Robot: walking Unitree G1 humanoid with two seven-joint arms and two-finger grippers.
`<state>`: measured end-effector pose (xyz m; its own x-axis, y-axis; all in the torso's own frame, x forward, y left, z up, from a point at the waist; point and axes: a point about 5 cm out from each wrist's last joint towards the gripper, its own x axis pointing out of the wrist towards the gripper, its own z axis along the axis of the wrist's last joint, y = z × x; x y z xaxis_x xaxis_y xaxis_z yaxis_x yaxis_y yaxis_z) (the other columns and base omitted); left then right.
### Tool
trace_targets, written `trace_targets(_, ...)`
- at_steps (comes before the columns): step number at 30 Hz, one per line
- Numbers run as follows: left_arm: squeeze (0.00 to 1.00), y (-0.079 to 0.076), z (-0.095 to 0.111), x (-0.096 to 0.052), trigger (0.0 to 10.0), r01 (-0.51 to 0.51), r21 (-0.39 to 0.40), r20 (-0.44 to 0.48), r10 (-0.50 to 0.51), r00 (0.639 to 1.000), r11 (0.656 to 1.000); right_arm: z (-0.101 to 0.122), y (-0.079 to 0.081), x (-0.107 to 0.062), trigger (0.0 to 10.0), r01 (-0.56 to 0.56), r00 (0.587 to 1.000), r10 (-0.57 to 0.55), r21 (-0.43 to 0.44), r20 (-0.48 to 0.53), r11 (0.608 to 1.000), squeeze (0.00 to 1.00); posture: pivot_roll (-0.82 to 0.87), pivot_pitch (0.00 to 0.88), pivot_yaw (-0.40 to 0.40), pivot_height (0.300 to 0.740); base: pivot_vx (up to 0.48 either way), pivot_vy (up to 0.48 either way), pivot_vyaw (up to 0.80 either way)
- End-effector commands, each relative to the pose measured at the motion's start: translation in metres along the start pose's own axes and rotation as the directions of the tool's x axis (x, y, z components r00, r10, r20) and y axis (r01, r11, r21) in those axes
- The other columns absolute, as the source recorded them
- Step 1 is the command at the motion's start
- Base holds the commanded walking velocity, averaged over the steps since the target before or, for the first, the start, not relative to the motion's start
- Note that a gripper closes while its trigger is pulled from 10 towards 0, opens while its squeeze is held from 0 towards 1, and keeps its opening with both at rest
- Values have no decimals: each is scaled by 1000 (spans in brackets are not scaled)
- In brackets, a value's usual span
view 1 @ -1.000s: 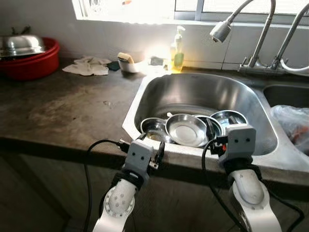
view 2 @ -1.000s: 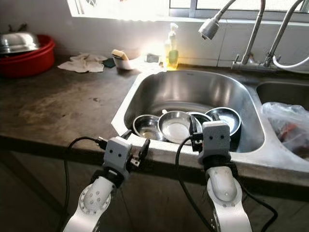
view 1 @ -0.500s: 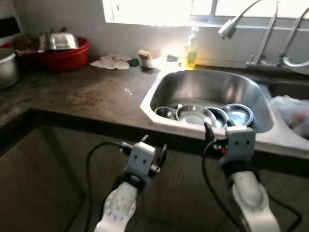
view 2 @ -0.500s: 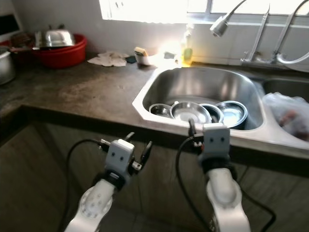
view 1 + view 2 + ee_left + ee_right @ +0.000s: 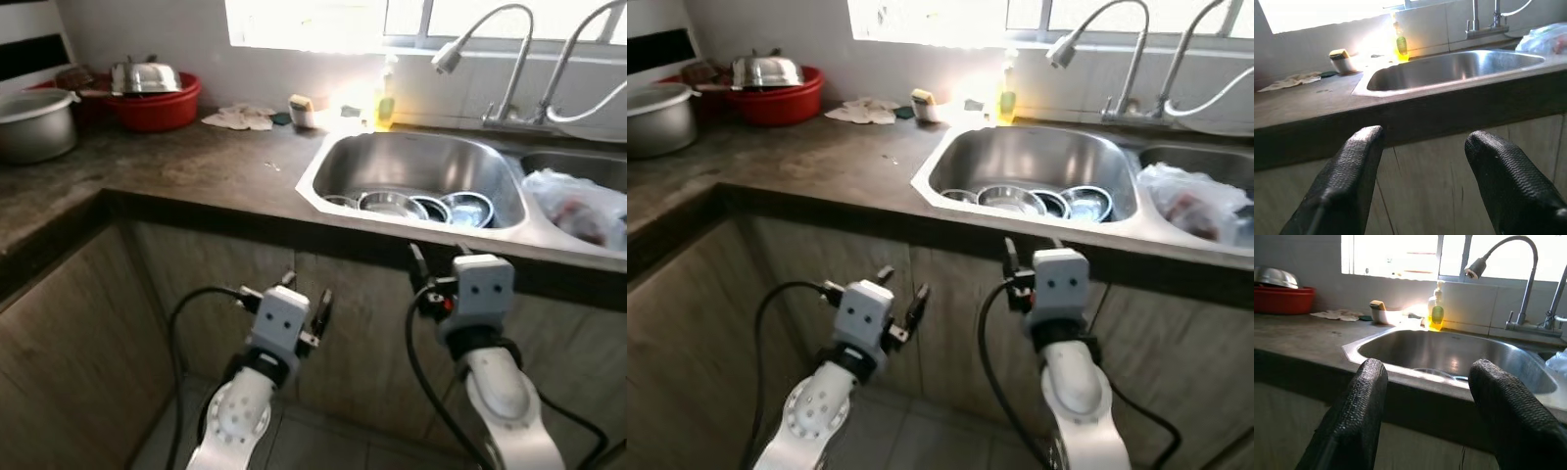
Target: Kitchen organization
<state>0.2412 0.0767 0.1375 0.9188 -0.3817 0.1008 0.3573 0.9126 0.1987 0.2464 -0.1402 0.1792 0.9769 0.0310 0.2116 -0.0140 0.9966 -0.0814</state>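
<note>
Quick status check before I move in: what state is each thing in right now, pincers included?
Left pincer: open, empty, below the counter edge.
Right pincer: open, empty, facing the sink.
Sink: holds several steel bowls.
Steel bowls: upright, bunched at the near side.
Faucet: no water running.
Red basin: holds a steel dish.
Plastic bag: crumpled in the second sink.

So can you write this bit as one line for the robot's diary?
left gripper: open, empty, below counter | right gripper: open, empty, facing sink | bowls: in sink
</note>
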Motion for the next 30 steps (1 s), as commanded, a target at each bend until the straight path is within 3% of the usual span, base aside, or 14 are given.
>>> trace_targets(1,0,-3,2,1,10000,10,1,3,-10,1000,1000,0,-3,-1,10000,13,1000,-13,-7,-2,1000,0,165,0,-26,740,-330,0,0)
trace_targets(8,0,-3,1,1,10000,9,1,4,-9,1000,1000,0,-3,-1,10000,11,1000,-11,-4,-4,1000,0,165,0,-26,740,-330,0,0)
trace_targets(10,0,-9,-12,-19,10000,30,-11,-67,-31,997,999,-30,17,-24,10000,-124,983,128,34,-135,992,0,180,0,-24,740,-337,0,800)
trace_targets(12,0,-13,-17,-27,10000,44,-17,-101,-46,994,999,-41,25,-36,10000,-173,965,182,64,-190,983,0,182,0,-25,740,-334,0,800)
trace_targets(25,0,-15,-21,-30,10000,69,-19,-137,-70,988,997,-45,23,-39,10000,-168,961,180,77,-208,983,0,182,0,-16,740,-327,0,108)
trace_targets(30,0,-15,-27,-31,10000,84,-61,-193,-95,977,995,-47,25,-42,10000,-194,953,205,73,-222,978,0,180,4,-19,740,-64,0,0)
